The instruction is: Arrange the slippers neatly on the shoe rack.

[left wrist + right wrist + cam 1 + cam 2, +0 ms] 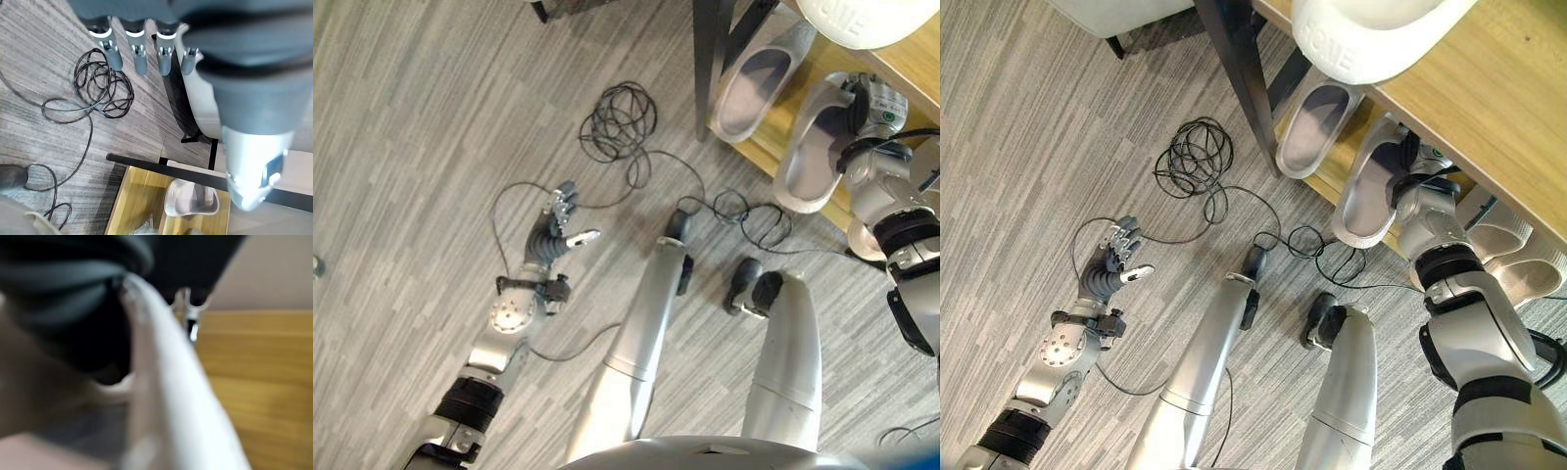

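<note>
While my right hand is clamping the grey slipper's upper on the rack's bottom shelf, I'm aiming to slide it parallel beside its mate, left hand hanging open-fingered.

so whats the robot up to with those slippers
It is putting grey slippers onto the low wooden shelf of the shoe rack. Its right hand is at one slipper, gripping it at its toe end over the shelf, beside another slipper already lying there. More slippers sit farther along the shelf. The left hand hangs open over the floor, holding nothing.
</note>
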{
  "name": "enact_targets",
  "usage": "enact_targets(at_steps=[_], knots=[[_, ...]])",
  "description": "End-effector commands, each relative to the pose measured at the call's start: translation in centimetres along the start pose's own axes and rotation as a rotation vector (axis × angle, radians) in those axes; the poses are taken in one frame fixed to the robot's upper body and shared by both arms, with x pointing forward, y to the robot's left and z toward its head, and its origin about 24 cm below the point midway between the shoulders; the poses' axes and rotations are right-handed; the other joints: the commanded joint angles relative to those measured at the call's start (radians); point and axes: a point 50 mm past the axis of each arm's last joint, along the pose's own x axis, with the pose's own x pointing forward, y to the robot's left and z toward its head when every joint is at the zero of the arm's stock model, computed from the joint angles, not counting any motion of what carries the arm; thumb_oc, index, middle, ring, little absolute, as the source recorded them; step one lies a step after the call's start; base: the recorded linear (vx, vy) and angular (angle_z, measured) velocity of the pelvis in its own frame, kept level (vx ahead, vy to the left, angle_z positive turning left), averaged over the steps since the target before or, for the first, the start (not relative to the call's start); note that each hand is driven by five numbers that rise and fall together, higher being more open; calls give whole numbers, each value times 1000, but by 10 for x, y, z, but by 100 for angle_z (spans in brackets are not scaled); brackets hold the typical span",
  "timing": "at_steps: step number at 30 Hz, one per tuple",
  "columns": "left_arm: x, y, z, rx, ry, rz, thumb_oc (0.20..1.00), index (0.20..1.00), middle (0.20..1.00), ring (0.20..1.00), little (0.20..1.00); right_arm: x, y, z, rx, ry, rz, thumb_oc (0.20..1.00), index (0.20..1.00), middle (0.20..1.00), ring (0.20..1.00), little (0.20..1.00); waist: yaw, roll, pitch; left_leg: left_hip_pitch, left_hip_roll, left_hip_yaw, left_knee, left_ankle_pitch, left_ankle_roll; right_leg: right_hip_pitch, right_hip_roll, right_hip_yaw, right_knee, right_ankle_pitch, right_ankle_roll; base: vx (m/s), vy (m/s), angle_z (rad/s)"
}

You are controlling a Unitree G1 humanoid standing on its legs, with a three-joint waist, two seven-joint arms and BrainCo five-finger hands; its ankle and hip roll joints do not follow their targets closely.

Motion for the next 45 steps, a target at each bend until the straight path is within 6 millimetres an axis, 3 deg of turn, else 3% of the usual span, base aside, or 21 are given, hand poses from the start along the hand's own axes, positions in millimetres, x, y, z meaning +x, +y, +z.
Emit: enact_targets(at_steps=[1, 22, 23, 32, 42, 43, 45], knots=[[-10, -2, 9, -34, -53, -28, 1000, 1000, 1000, 1000, 1000, 14, -29, -8, -9, 21, -113, 200, 200, 200, 200, 200, 18, 27, -21, 11, 50, -38, -69, -51, -12, -16, 12, 53, -79, 41, -12, 14, -19, 5], [-6, -5, 14, 4, -72, -52, 1000, 1000, 1000, 1000, 1000, 25, -41, -30, -75, 119, -99, 200, 200, 200, 200, 200, 33, 29, -25, 2, 51, -40, -86, -38, -22, -25, 4, 51, -87, 44, -6, 1, -1, 0], [-7, -4, 13, 10, -67, -52, 1000, 1000, 1000, 1000, 1000, 24, -39, -32, -73, 128, -89, 1000, 1000, 1000, 1000, 1000, 33, 29, -29, -2, 49, -40, -83, -39, -21, -28, 4, 48, -82, 43, -6, 0, 0, 0], [-8, -3, 14, 38, -74, -46, 1000, 1000, 1000, 1000, 1000, 25, -40, -35, -82, 148, -104, 1000, 1000, 1000, 1000, 1000, 40, 39, -31, -10, 49, -38, -82, -38, -18, -38, 3, 53, -80, 47, -4, 0, 0, 0], [-6, -3, 14, 63, -75, -49, 1000, 1000, 1000, 1000, 1000, 24, -36, -22, -5, 121, -118, 1000, 1000, 1000, 1000, 1000, 34, 34, -31, 2, 55, -33, -89, -35, -17, -25, 14, 52, -97, 55, -4, -2, 4, 0], [28, -16, 29, 65, -148, -16, 1000, 1000, 1000, 1000, 1000, 24, -31, 9, 62, 57, -129, 1000, 1000, 1000, 1000, 1000, 0, 21, -25, 11, 63, -29, -94, -36, -15, -15, 22, 52, -107, 61, -6, -22, 46, 2], [33, -14, 28, 48, -142, 7, 1000, 1000, 1000, 1000, 1000, 27, -36, 14, 57, 69, -146, 1000, 1000, 1000, 1000, 1000, -4, 19, -27, 18, 68, -28, -101, -35, -15, -8, 25, 52, -120, 61, -8, -25, 21, -5]])
